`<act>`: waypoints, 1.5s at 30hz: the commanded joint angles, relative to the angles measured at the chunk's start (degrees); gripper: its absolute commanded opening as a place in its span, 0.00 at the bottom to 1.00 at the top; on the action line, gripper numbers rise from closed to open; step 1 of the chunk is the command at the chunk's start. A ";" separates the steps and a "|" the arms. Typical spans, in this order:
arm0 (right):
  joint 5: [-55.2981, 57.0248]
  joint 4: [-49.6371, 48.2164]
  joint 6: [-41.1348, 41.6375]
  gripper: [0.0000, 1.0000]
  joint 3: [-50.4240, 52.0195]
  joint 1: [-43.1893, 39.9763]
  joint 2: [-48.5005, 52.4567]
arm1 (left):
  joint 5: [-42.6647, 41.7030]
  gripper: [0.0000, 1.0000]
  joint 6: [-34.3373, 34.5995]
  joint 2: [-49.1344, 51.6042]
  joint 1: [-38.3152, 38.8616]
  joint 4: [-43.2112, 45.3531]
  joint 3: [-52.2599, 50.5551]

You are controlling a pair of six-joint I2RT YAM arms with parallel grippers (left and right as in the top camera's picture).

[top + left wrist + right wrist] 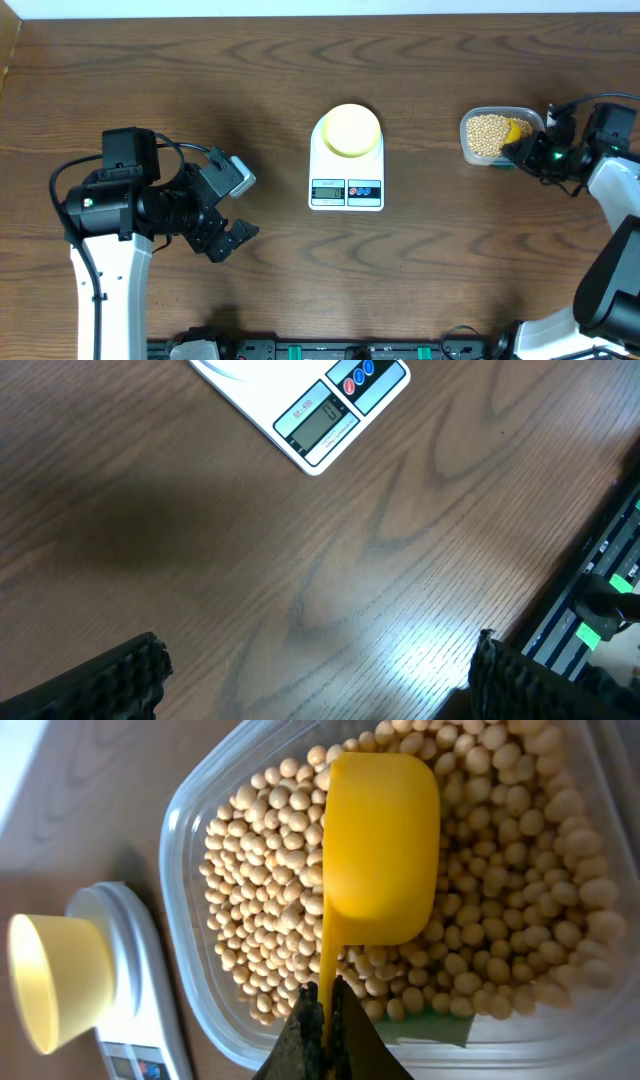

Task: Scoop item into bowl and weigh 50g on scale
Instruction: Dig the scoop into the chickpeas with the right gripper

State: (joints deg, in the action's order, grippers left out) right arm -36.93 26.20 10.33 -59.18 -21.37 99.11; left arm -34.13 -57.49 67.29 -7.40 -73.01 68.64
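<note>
Beans (pixel 270 870) all sit in the clear tub (pixel 185 810), right of the scale (pixel 346 185). Bowl (pixel 351 130) on the scale looks empty. My right gripper (pixel 325 1020) is clamped on the yellow scoop (pixel 385 840) handle, cup resting on the pile, no beans showing on it. Left gripper (pixel 232 240) hangs left of the scale, fingers apart, nothing held. Step looks like first scoop. Next: dig in, lift level, carry to the bowl.

- Dark wood-grain tabletop (pixel 250 90)
- Clear plastic tub (pixel 185 870) standing toward its right side
- Yellow scoop (pixel 380 840) lying inside the tub
- Black rail with green clips (pixel 330 350) along the near edge
</note>
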 commanded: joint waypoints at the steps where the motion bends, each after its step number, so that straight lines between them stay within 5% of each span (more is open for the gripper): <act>1: -6.60 0.22 2.10 0.01 -0.02 -2.01 0.92 | 0.11 0.98 -1.38 0.07 -0.24 0.00 -0.46; 45: -35.60 8.07 -4.24 0.01 -0.02 -16.15 0.92 | 0.11 0.98 -1.38 0.07 -0.24 0.00 -0.46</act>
State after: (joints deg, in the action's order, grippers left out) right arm -65.93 34.33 7.31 -59.16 -37.21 99.81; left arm -34.13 -57.49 67.29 -7.40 -73.01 68.64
